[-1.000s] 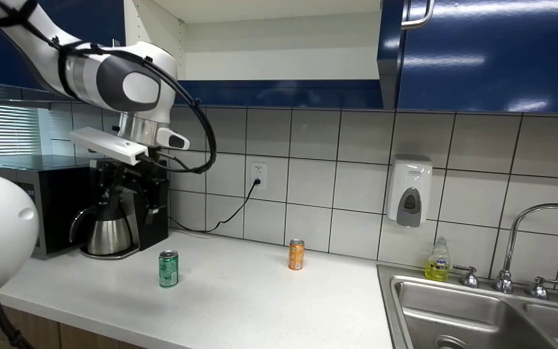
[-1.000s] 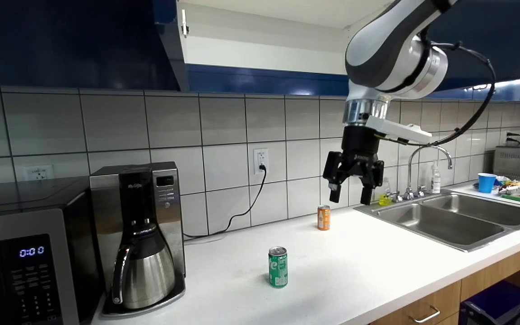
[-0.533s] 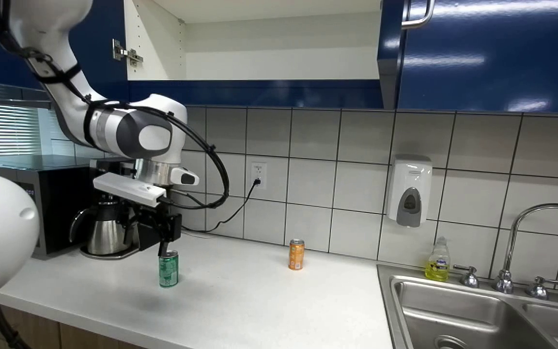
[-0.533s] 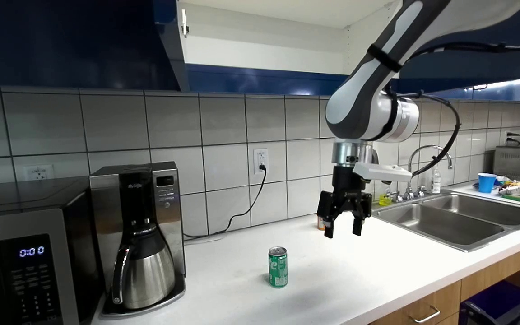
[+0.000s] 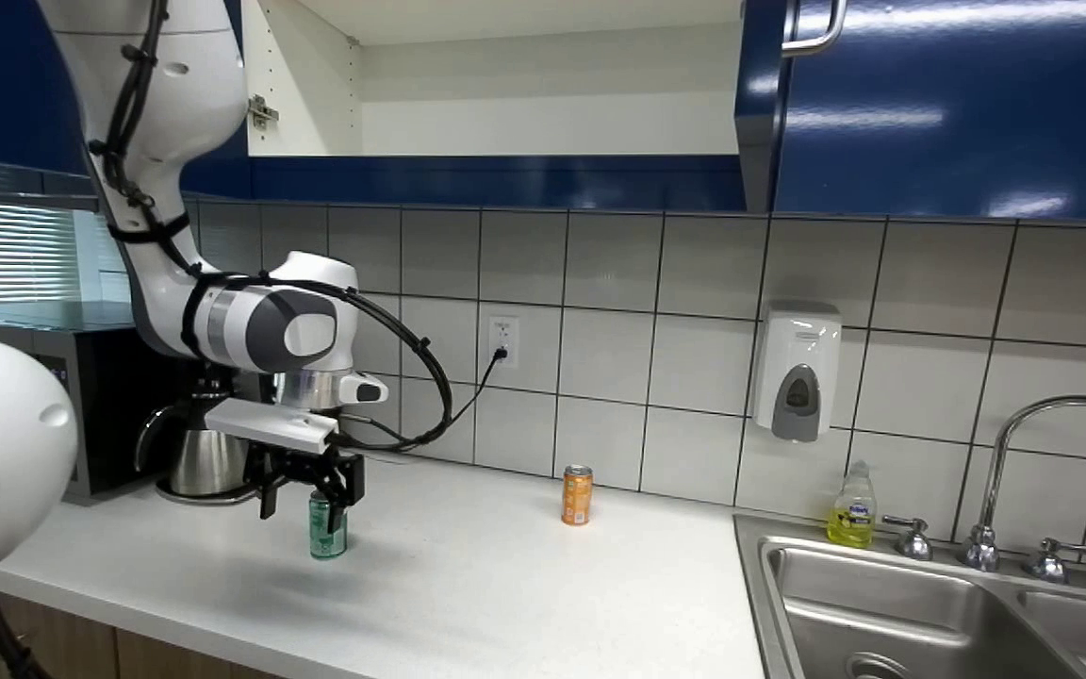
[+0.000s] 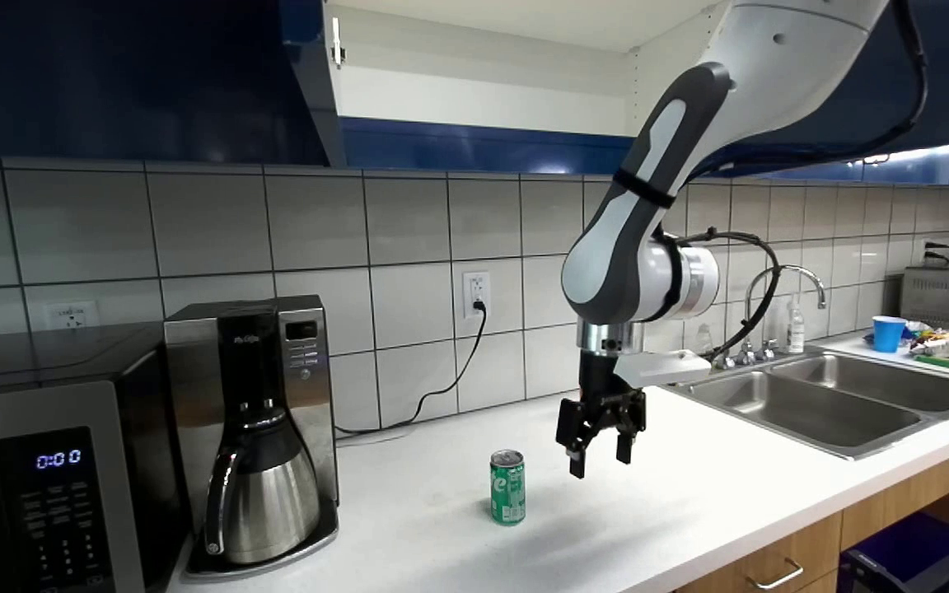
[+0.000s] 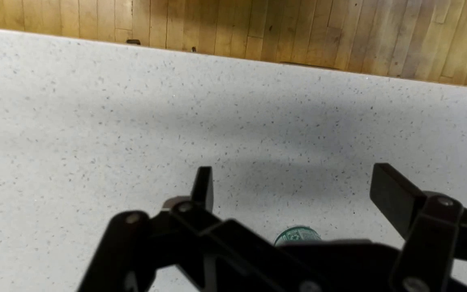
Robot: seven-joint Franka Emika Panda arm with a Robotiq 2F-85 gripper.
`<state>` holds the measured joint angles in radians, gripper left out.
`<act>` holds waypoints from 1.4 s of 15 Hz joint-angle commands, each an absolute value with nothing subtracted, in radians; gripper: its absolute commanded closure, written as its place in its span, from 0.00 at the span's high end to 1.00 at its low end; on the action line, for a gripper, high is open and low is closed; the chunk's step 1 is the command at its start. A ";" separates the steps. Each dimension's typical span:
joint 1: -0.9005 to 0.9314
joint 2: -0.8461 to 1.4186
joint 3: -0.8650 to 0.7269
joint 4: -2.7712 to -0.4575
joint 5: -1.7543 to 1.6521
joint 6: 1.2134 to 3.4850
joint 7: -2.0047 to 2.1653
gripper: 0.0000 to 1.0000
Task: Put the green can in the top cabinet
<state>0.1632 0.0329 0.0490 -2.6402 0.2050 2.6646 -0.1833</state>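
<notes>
Now lowered further toward the table (image 6: 433, 548), with fingers (image 6: 577, 463) spread and empty — near the green can (image 6: 507, 494) standing upright there, but not around it. Treat as probable approach phase: align and grasp before lifting to the open top cabinet (image 5: 543, 118). Read "0:00" on the microwave (image 6: 71, 486), apparently "Mr. Coffee" on the coffee maker (image 6: 248, 371) and "Dawn" on the soap bottle (image 5: 851, 514) — only a white "e" legible on the can.
</notes>
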 commanded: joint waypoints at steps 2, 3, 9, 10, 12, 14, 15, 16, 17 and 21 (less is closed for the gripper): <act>0.151 0.175 0.095 -2.565 0.128 2.770 -0.159 1.00; 0.152 0.199 0.099 -2.554 0.106 2.794 -0.149 1.00; 0.170 0.314 0.098 -2.495 0.008 2.952 -0.088 1.00; 0.177 0.327 0.093 -2.491 -0.002 2.984 -0.074 1.00; 0.193 0.350 0.081 -2.484 -0.022 3.044 -0.056 1.00; 0.215 0.373 0.065 -2.478 -0.034 3.093 -0.035 1.00; 0.224 0.383 0.058 -2.474 -0.038 3.109 -0.029 1.00; 0.239 0.393 0.046 -2.471 -0.042 3.127 -0.023 1.00; 0.253 0.401 0.034 -2.468 -0.043 3.141 -0.019 1.00; 0.330 0.435 -0.040 -2.449 -0.039 3.189 -0.003 1.00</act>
<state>0.2767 0.4054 0.0121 -2.4751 -0.0125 3.1541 -0.0471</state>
